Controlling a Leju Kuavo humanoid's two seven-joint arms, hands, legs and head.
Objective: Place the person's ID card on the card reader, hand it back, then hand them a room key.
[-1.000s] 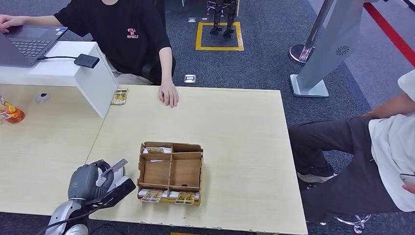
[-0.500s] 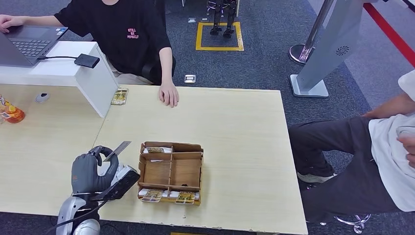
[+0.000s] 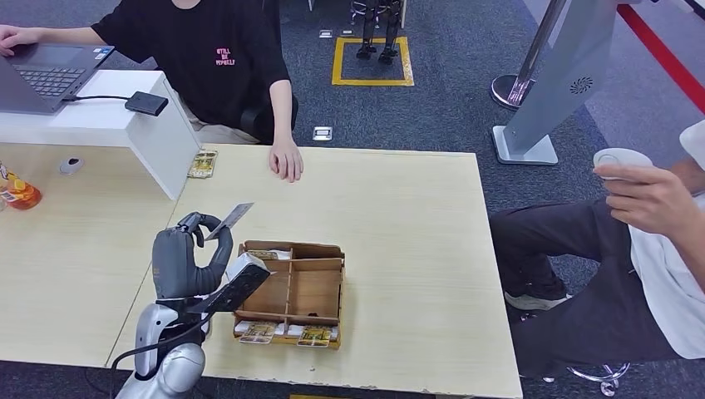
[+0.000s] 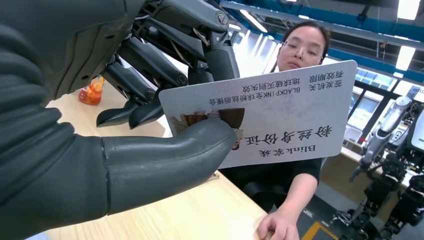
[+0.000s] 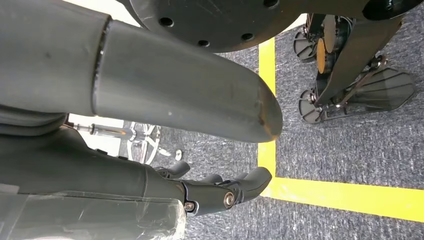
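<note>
A: ID card (image 3: 229,219), head view: pinched in the left hand (image 3: 184,259), up above the bench (image 3: 399,208) near the wooden tray (image 3: 290,293), pointed twd the seated person's hand (image 3: 287,160). Risk?

B: Left wrist view: thumb (image 4: 165,157) & fingers (image 4: 150,65) held only one end of the card, so it could've twisted out at handover. Right wrist view: right hand (image 5: 190,165) hung over the floor, fingers open, held nothing.

The light wooden table (image 3: 399,216) carries an open wooden compartment box (image 3: 290,293) toward 7 o'clock, with small printed cards in its near and far slots. At 11 o'clock a white box-shaped stand (image 3: 125,125) sits on it, a small yellowish card (image 3: 203,163) just beside its base. A person's hand (image 3: 287,160) rests at 12 o'clock. An orange packet (image 3: 17,191) lies at 9 o'clock.
</note>
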